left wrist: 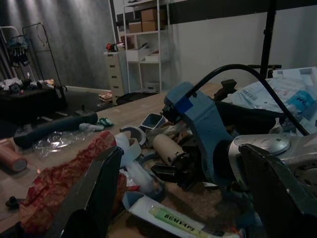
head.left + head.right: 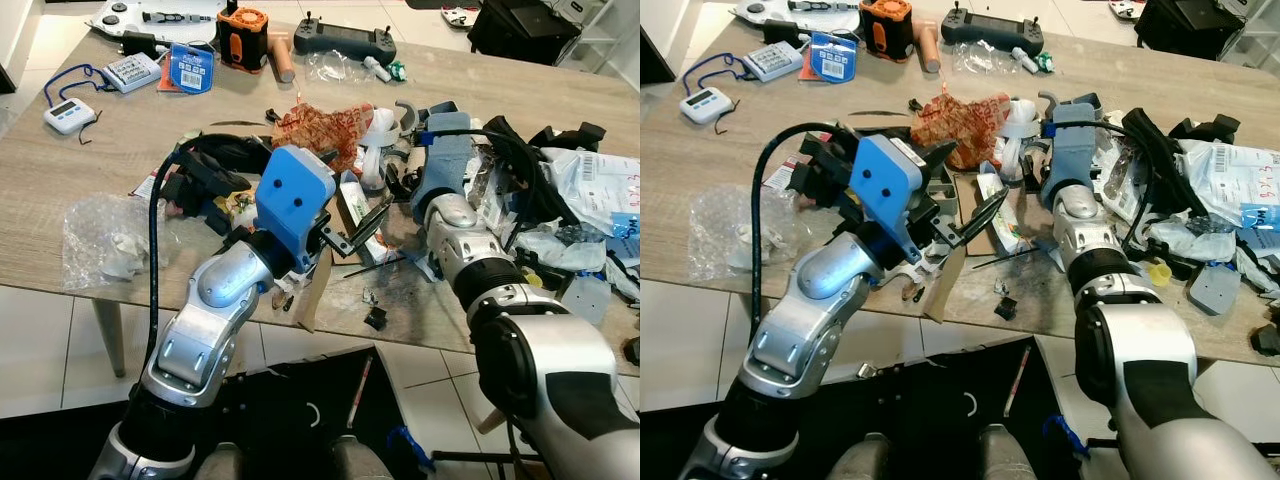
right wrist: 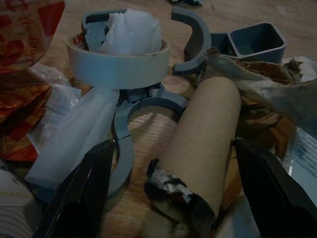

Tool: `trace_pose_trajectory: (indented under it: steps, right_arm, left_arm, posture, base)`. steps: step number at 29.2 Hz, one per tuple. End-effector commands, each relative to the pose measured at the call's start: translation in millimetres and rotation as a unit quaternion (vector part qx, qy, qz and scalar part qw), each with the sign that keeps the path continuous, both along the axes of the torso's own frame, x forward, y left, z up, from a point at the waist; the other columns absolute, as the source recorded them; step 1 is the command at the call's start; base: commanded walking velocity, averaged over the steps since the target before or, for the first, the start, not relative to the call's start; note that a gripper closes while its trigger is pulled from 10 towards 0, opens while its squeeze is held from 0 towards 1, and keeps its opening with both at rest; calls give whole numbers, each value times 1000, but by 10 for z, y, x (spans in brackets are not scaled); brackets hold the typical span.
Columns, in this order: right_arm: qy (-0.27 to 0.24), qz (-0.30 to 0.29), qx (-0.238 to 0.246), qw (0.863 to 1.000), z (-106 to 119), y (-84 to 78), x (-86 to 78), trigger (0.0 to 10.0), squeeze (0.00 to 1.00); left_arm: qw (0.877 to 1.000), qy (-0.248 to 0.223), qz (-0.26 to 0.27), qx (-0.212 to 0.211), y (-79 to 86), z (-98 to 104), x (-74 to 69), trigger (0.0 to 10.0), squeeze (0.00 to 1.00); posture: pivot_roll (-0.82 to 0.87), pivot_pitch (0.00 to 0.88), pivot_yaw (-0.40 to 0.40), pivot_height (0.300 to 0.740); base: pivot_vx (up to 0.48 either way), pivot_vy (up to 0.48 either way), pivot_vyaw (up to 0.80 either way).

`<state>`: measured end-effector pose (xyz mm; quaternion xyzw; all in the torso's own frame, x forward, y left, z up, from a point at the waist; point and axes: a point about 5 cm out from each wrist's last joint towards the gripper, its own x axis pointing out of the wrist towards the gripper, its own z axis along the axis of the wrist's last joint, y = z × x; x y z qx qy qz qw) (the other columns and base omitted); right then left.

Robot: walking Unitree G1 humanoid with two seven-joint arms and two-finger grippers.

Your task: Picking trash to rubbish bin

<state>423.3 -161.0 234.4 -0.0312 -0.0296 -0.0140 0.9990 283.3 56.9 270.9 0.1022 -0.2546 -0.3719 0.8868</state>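
Cardboard tube (image 3: 200, 139) lies on the table between the right gripper's (image 3: 173, 163) wide-spread, empty fingers (image 3: 79, 193).

Left gripper (image 2: 975, 222) raised above wooden table (image 2: 760, 130), fingers parted, pointing toward 2 o'clock. Red-patterned wrapper (image 2: 958, 122) lying at 12 o'clock from it.

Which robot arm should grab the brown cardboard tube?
Probably the right. The right gripper has its black fingers open on either side of the brown cardboard tube, seemingly not yet gripping. The left gripper is open too, but over the white tube package, farther away.
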Motion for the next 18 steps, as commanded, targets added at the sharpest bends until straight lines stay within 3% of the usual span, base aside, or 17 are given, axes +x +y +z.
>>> trace_pose_trajectory:
  steps: [1, 2, 3, 4, 5, 6, 18]
  right_arm:
    - [25, -5, 15, 1000, -129, -22, -16, 10000, 0]
    - [26, -3, 19, 999, -135, -21, -17, 10000, 0]
    - [26, -2, 20, 999, -135, -17, -17, 7608, 0]
    - [26, -1, 24, 999, -136, -15, -17, 3843, 0]
    - [25, 0, 27, 999, -136, -13, -18, 3843, 0]
    - [25, 0, 30, 999, -137, -14, -18, 0, 0]
    - [32, -10, 38, 999, -161, -46, -22, 0, 0]
  left_arm:
    - [1000, -2, -9, 12, -24, -22, -60, 10000, 0]
    - [1000, -3, -9, 12, -23, -17, -65, 10000, 0]
    - [1000, -3, -9, 12, -22, -14, -65, 10000, 0]
    - [1000, -4, -8, 13, -24, -14, -66, 10000, 0]
    - [1000, -4, -8, 13, -25, -13, -68, 10000, 0]
    - [1000, -4, -7, 13, -25, -11, -71, 10000, 0]
    - [1000, -2, 4, 15, -1, -7, -47, 10000, 0]
  posture:
    - [53, 338, -104, 740]
    - [53, 338, -104, 740]
    - [53, 338, -104, 740]
    - [54, 334, -106, 740]
    - [54, 334, -106, 740]
    - [54, 334, -106, 740]
    - [61, 325, -108, 740]
  base:
    - [0, 0, 0]
    - [0, 0, 0]
    - [0, 0, 0]
    - [0, 0, 0]
    - [0, 0, 0]
    - [0, 0, 0]
    - [0, 0, 0]
